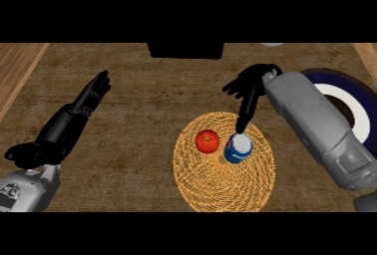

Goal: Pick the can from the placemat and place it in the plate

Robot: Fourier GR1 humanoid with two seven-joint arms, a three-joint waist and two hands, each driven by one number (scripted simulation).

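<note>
1. A brown tabletop (132, 149) fills the frame, edged with pale wood at far left and right. A round woven placemat (221, 184) lies at lower centre.
2. The can (237, 148), blue and white, stands upright on the placemat's upper right part, just beside a red tomato (208, 141) on its left.
3. The plate (361, 107), dark-rimmed with a white ring, sits at the right edge, largely hidden under the grey right forearm.
4. The can is likely light, stiff and smooth-walled, so it could slip. A hold round its side wall, at mid-height and on the side away from the tomato, looks safest.
5. The right hand (250, 84) hangs above the can at upper centre-right, its forearm running down to the lower right edge. Its fingers (247, 112) are spread. One reaches down to the can's top, and none is curled round the can.
6. The left hand (92, 94) rests at upper left, fingers straight and empty.
</note>
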